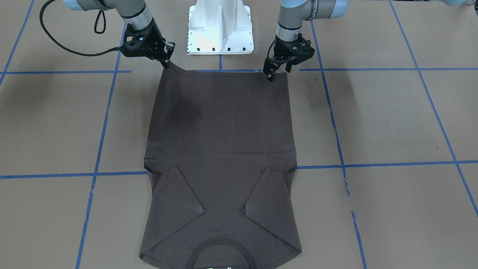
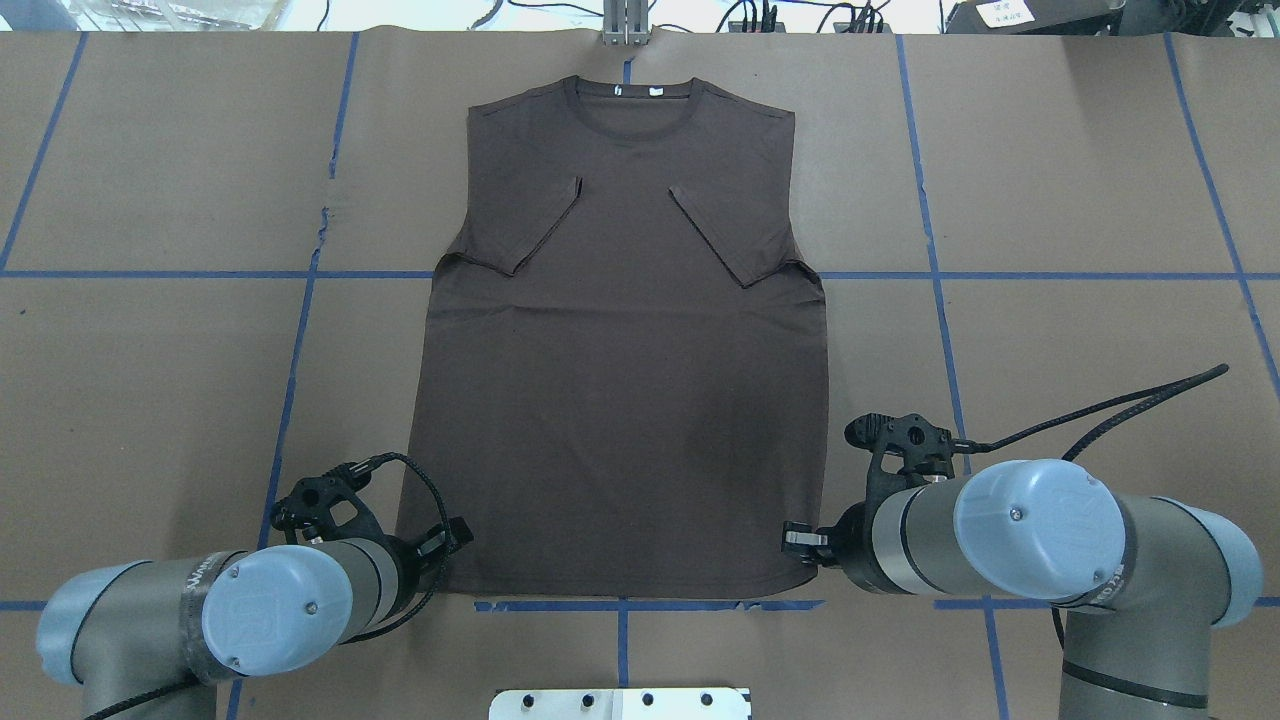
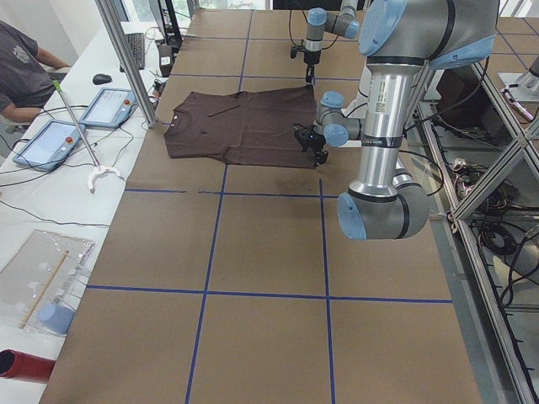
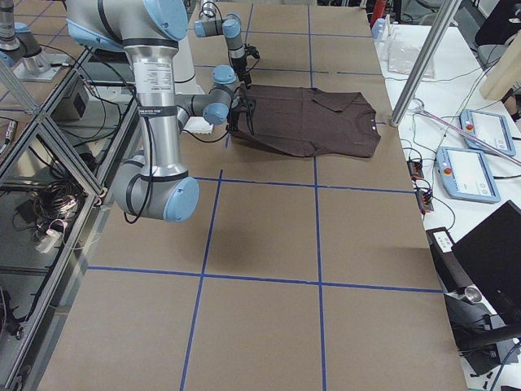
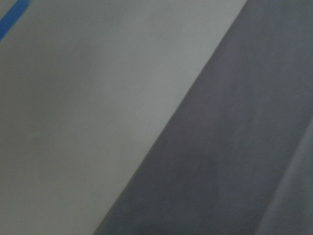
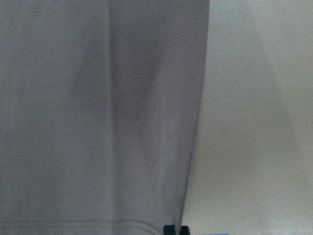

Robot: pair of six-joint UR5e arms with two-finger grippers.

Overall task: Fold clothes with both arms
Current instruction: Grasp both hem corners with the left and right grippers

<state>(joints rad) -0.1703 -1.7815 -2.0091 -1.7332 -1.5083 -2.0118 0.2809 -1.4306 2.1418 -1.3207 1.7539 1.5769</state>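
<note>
The dark brown-grey T-shirt (image 2: 625,380) lies flat with both sleeves folded in and its collar (image 2: 628,95) at the far edge. My right gripper (image 1: 166,64) is shut on the hem corner nearest the robot and holds it slightly raised. The right wrist view shows its fingertips (image 6: 175,229) closed on the shirt's edge. My left gripper (image 1: 278,74) is down at the other near hem corner, with its fingers apart, one finger (image 1: 269,76) resting on the fabric. The left wrist view shows only blurred shirt edge (image 5: 234,147) and table.
The white pedestal base (image 1: 220,28) stands just behind the hem. Blue tape lines (image 2: 160,274) cross the brown table. In the exterior left view an operator (image 3: 21,71) sits by tablets (image 3: 108,108) past the collar end.
</note>
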